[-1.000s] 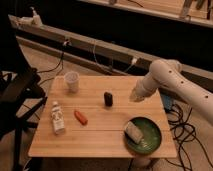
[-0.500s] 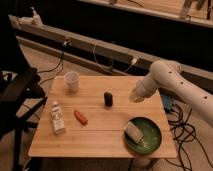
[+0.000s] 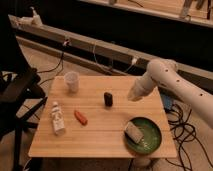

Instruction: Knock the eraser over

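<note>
Looks like the approach step: gripper (image 3: 134, 94) well above table (image 3: 100, 135), opening impossible to tell, eraser (image 3: 108, 99) upright near its tip, cup (image 3: 72, 81) side, untouched, next probably a sideways push into upper half

hand (image 3: 133, 95) right of eraser (image 3: 108, 99), bare tabletop (image 3: 121, 111) between

One raised camera looks down on the table (image 3: 100, 136), end effector (image 3: 134, 95) mid-right.
</note>
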Available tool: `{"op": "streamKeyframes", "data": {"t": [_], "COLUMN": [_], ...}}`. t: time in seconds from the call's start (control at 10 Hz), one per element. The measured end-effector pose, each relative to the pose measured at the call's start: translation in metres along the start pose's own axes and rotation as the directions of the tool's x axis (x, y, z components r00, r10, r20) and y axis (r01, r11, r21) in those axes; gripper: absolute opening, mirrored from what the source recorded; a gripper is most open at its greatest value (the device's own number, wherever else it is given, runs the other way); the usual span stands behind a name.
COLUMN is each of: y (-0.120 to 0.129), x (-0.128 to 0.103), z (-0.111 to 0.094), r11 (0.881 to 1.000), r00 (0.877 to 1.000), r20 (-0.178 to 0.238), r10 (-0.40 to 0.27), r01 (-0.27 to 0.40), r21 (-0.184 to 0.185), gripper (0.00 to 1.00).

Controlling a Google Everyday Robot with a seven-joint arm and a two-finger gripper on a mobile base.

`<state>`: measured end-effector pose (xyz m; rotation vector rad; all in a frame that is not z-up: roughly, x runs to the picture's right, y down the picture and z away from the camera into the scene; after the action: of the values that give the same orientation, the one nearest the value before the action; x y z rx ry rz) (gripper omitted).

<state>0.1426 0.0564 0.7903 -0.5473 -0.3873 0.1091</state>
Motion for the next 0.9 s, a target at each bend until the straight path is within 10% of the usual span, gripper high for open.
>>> {"op": "streamKeyframes", "data": {"t": [0.9], "y": [-0.018], "x": [-0.008], "z": [0.013], "r11": [1.0], "r00": [1.0], "r20": [0.001], "r10": [-0.005], "r01": [0.005], "r21": [-0.003], "gripper": [0.27]}}
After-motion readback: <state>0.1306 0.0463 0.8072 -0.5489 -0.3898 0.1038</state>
